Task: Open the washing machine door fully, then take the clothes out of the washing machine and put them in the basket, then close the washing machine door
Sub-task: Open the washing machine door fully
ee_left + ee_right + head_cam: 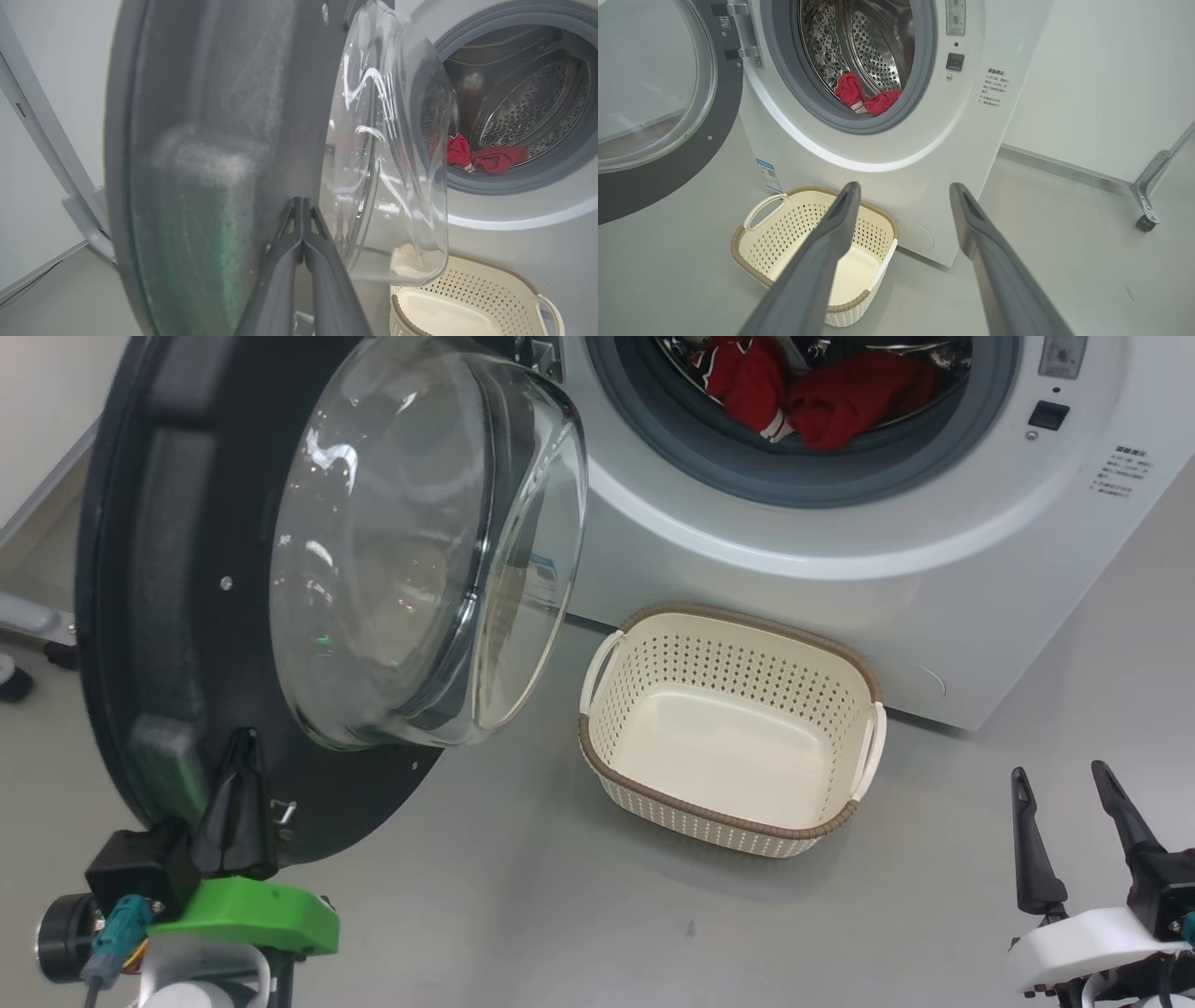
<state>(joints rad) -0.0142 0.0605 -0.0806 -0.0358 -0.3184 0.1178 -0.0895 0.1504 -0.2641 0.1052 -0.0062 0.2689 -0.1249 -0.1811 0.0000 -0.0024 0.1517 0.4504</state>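
Note:
The washing machine door [168, 616] stands swung out to the left, its glass bowl [420, 541] bulging toward me. My left gripper [245, 747] is shut, its tips against the door's dark inner face [261, 140] near the lower rim; the same tips [302, 203] meet left of the bowl in the left wrist view. The red clothes [822, 392] lie in the drum of the white washing machine [840, 551]. The cream basket [873, 695] sits on the floor before it, holding nothing. My right gripper [1060, 779] hangs open at the lower right, apart from everything.
Grey floor [523, 896] spreads around the basket. A metal frame leg with a caster [1144, 223] stands right of the machine by a white wall panel. Another caster and frame [17, 683] sit at the far left behind the door.

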